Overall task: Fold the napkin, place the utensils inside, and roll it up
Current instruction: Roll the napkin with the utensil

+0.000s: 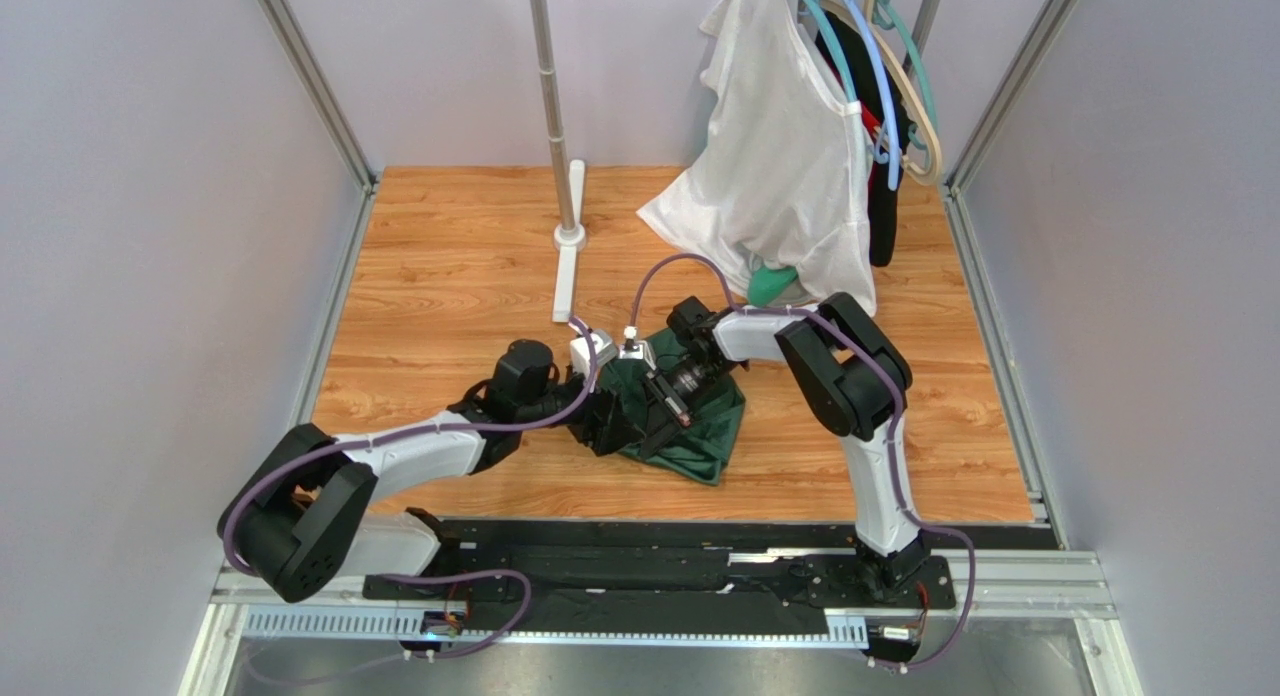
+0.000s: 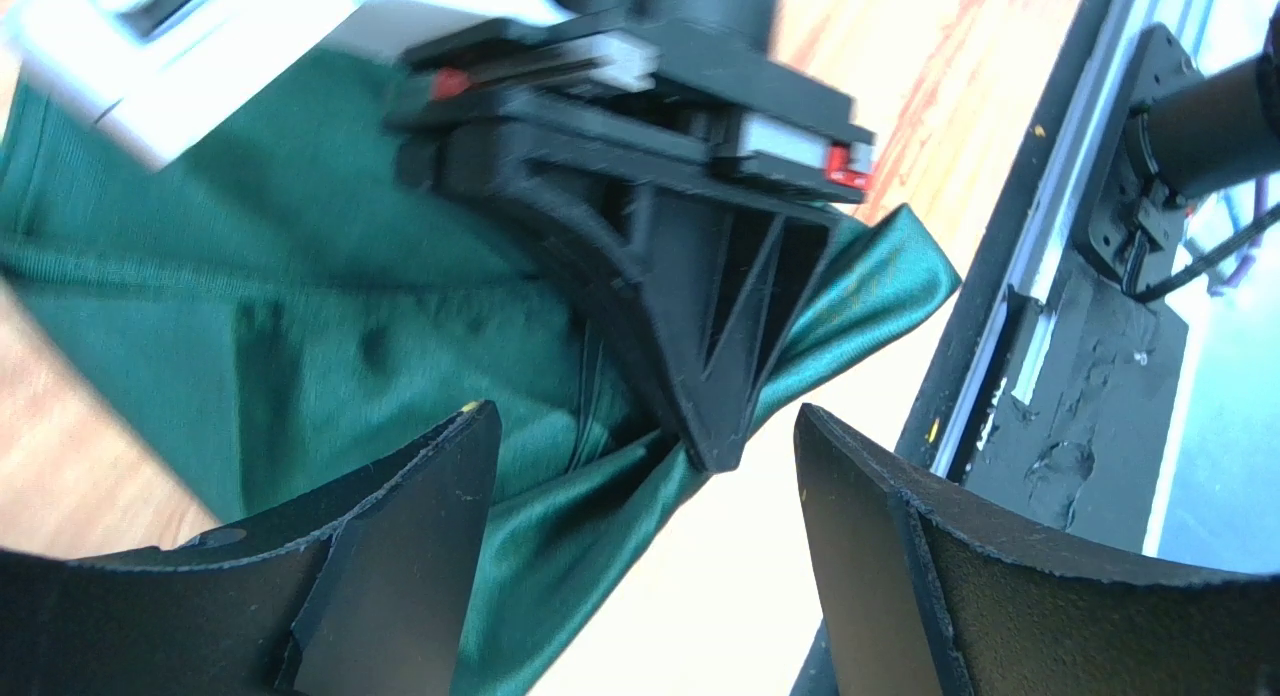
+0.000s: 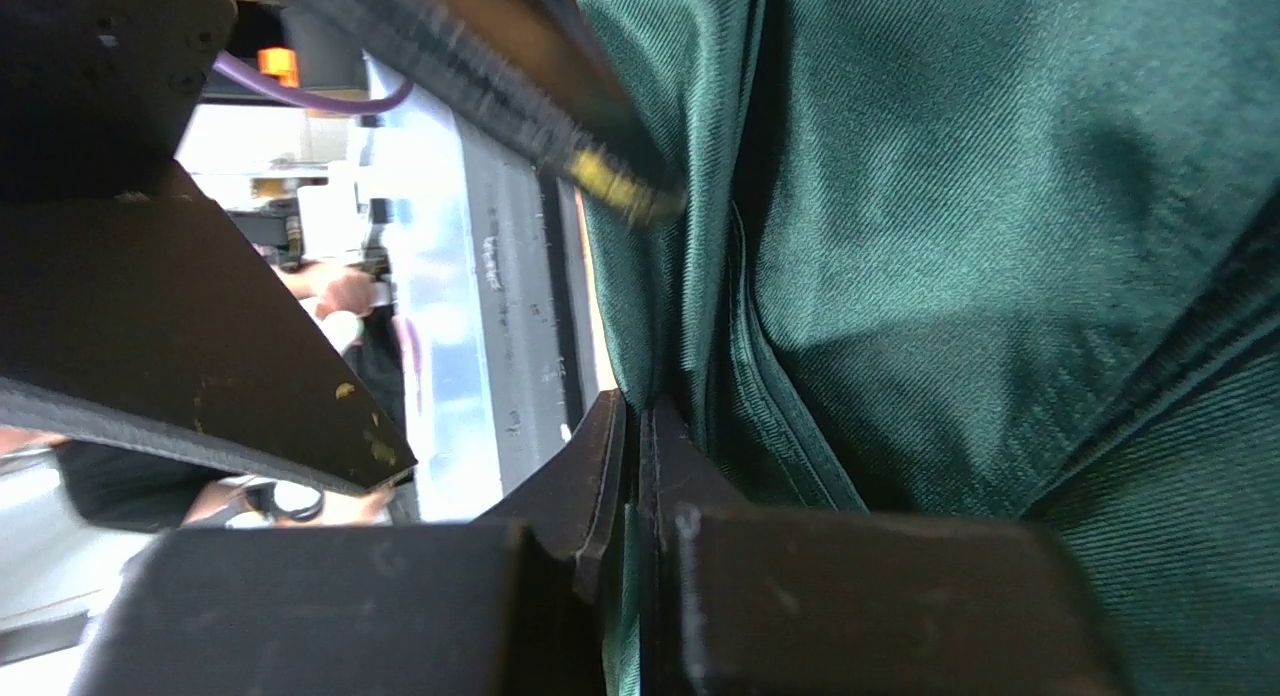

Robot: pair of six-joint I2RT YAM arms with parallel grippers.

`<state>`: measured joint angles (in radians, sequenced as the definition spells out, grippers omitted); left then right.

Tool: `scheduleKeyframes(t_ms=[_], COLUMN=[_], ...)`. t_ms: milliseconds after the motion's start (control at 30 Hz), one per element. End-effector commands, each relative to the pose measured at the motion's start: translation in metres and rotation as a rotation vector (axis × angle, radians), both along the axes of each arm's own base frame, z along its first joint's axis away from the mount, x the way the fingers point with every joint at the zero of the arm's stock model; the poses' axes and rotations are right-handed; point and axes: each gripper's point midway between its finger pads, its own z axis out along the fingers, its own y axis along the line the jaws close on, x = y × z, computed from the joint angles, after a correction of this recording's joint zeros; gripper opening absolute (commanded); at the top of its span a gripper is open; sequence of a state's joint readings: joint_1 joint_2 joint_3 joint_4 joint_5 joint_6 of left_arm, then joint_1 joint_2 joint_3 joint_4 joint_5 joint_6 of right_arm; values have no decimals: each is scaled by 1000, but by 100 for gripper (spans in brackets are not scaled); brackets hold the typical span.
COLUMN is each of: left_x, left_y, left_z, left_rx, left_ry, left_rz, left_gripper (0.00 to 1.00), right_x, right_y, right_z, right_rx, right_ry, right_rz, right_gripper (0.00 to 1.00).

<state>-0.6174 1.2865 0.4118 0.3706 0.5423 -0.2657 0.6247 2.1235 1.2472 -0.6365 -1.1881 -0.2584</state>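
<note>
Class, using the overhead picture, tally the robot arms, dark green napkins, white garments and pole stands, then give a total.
robot arms: 2
dark green napkin: 1
white garment: 1
pole stand: 1
total: 5

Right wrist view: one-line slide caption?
Right gripper pinching a fold of the dark green napkin between closed fingers.

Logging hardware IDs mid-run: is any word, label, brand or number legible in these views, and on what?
No text is readable in any view.
The red tags on the right pincer are too blurred to read.
On the napkin: nothing printed.
</note>
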Motion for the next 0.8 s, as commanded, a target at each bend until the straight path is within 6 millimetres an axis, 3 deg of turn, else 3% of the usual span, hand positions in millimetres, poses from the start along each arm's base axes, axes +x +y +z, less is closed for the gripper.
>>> scheduleKeyframes(t_ms=[0, 200, 233, 300, 333, 400, 567, 767], left_x=[-1, -18, -20, -21, -22, -20, -14, -5], left_y=[-12, -20, -21, -20, -19, -17, -13, -7], left_z=[7, -7, -9, -12, -13, -14, -21, -20], left_rx=[17, 35, 47, 64, 68, 76, 121, 154], left_ry=[-65, 32, 36, 46, 48, 46, 53, 24], left_rz=[-106, -190, -191, -182, -178, -162, -122, -60], left_gripper=[80, 77, 76, 75, 74, 73, 71, 74], right_x=[5, 7, 5, 7, 2, 8, 4, 4], right_y=[1, -2, -3, -4, -8, -4, -10, -11], right_z=[16, 27, 21, 31, 32, 37, 29, 35], right_rx=[106, 170, 166, 207, 170, 277, 265, 277], right_ry=[73, 128, 156, 153, 240, 158, 225, 212], right_rz=[12, 40, 41, 54, 39, 51, 7, 2], right_gripper=[0, 0, 0, 0, 0, 0, 0, 0])
